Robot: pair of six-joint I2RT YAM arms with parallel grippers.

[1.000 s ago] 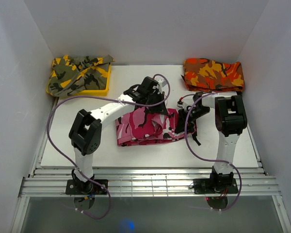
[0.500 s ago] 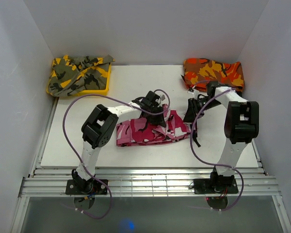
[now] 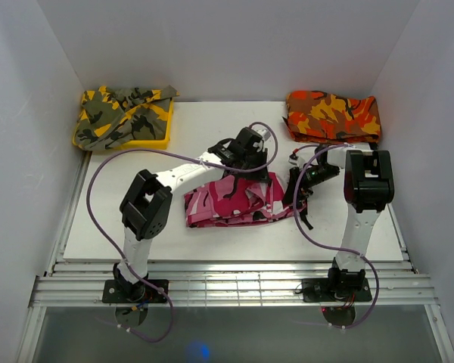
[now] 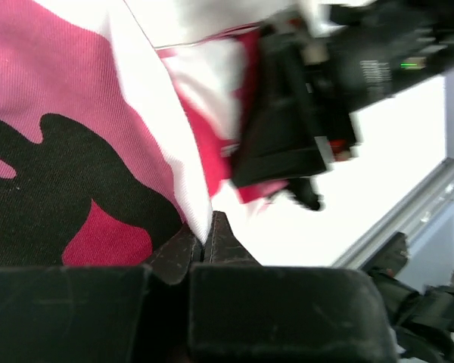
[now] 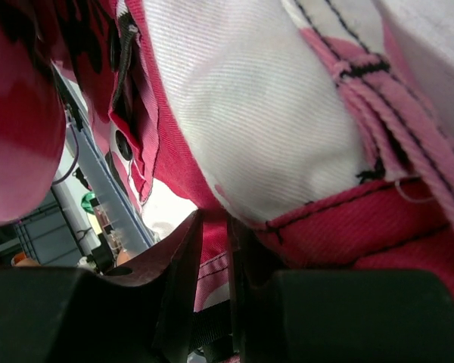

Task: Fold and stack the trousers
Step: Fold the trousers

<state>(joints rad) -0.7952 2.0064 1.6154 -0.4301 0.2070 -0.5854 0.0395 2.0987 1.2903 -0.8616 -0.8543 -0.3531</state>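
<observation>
– Trousers (image 3: 228, 206) mid-worktop, a folded pink, white and black bundle, a little right of centre and closer to the near edge than the far one.

– Which way do they run?

– Long axis goes left to right across the worktop (image 3: 212, 121), with the right end tipped slightly toward the far edge. From above I cannot tell waist from hems.

– And the grips?

– Left gripper (image 4: 204, 246) is at the bundle's far edge, fingertips pressed together with a white fold of the cloth pinched between them. Right gripper (image 5: 212, 242) is at the right end, jaws clamped on a pink stitched edge. Its wrist view shows heavy seams and a dark round stud close to the fingers.

– So both have cloth.

– Both, yes. In the left wrist view the right gripper shows as a black block just beyond the cloth, so the two are near each other.

– Anything crowding them?

– The left arm slants in from the near left corner over the worktop. The right arm stands upright just beside the bundle's right end. Purple cables loop around both.

– The other garments?

– Yellow-olive garment (image 3: 121, 113) is heaped in a yellow tray (image 3: 157, 141) at the far left corner. Orange-red garment (image 3: 333, 115) lies folded at the far right corner. Both are well apart from the trousers.
</observation>
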